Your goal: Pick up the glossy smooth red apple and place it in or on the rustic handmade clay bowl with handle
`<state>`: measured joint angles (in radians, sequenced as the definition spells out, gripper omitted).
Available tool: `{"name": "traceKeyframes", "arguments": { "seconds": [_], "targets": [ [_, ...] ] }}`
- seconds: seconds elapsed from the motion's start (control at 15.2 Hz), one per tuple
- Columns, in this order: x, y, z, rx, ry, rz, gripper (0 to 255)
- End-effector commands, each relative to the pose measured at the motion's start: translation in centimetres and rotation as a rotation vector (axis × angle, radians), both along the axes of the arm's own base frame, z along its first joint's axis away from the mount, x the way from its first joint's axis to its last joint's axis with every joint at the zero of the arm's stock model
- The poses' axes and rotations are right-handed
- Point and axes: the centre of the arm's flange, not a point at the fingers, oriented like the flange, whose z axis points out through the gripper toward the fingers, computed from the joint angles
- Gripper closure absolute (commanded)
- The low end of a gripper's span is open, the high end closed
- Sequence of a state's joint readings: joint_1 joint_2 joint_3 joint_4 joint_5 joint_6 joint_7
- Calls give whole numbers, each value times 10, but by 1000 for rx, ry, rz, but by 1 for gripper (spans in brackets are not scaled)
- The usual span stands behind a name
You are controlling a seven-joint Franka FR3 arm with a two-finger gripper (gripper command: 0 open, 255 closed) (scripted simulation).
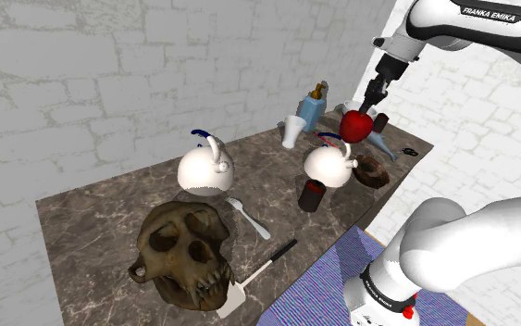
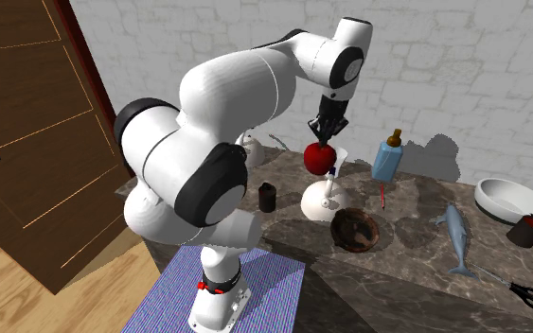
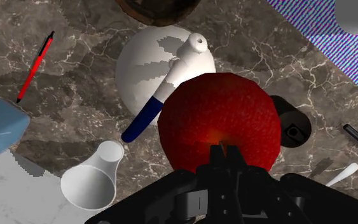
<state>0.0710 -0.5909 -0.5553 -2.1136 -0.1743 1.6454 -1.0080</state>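
my claw grips the red apple by its top, hanging above the white teapot; brown bowl sits just beside that teapot on the counter.

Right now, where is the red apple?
In the shoulder view the red apple hangs in the pincer at the upper right, above the white teapot, with the brown bowl just right of that teapot.

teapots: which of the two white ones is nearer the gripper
The teapot beside the brown bowl, just below the gripper holding the apple; the other teapot stands by the skull.
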Motion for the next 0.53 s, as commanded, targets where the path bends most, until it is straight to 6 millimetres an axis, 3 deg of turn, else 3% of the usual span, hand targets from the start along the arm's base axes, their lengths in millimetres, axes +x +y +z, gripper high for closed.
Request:
{"name": "traceKeyframes", "arguments": {
  "seconds": [0.0, 0.46],
  "targets": [
    [-15, -24, 4, 0, 1, 1, 255],
    [-67, -99, 20, 0, 1, 1, 255]
  ]
}}
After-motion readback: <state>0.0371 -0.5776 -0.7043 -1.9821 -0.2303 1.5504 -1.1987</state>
